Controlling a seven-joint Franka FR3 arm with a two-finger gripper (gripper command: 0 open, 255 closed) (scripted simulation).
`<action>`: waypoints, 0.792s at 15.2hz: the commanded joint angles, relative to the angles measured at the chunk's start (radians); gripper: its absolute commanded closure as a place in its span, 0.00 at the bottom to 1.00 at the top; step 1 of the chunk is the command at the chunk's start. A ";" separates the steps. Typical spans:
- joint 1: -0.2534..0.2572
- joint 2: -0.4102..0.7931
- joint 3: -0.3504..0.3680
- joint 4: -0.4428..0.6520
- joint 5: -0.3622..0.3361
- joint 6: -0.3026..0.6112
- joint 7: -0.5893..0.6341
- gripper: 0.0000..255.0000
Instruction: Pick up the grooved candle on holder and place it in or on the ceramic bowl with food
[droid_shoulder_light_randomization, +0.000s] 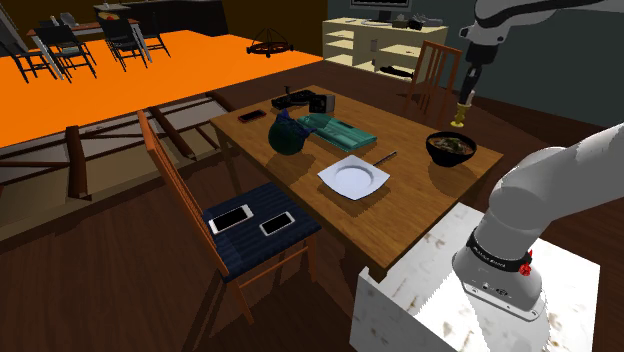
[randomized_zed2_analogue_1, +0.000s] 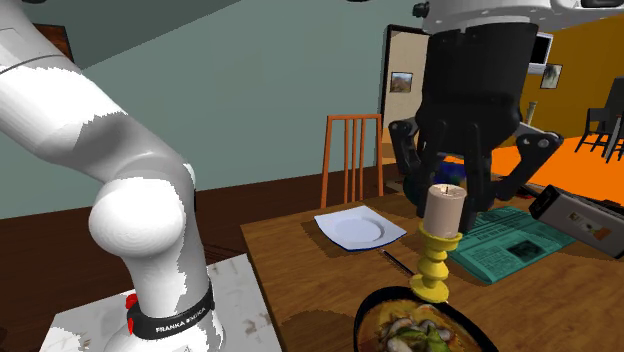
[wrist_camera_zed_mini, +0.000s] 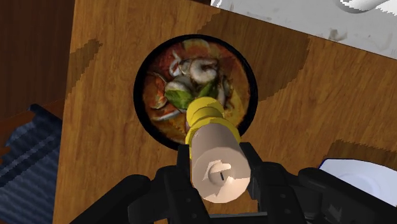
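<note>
Wooden table (droid_shoulder_light_randomization: 420, 190) bears a dark bowl (wrist_camera_zed_mini: 137, 95) of food. Black gripper (wrist_camera_zed_mini: 217, 191), clamped on a candle (wrist_camera_zed_mini: 216, 167) with yellow holder (wrist_camera_zed_mini: 205, 118), hangs above it.

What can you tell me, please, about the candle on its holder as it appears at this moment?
The candle on holder is a stubby, pale beige candle with a small wick, seated on a yellow ribbed stem that widens to a round foot. It hangs upright, clasped at the candle by the black gripper, directly over the dark bowl of food, seemingly just clear of it.
</note>
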 joint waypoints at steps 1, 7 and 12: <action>0.000 0.005 -0.008 -0.022 -0.004 0.028 0.000 1.00; -0.004 0.016 -0.032 -0.093 -0.017 0.110 0.001 1.00; -0.005 0.024 -0.043 -0.122 -0.023 0.147 0.000 1.00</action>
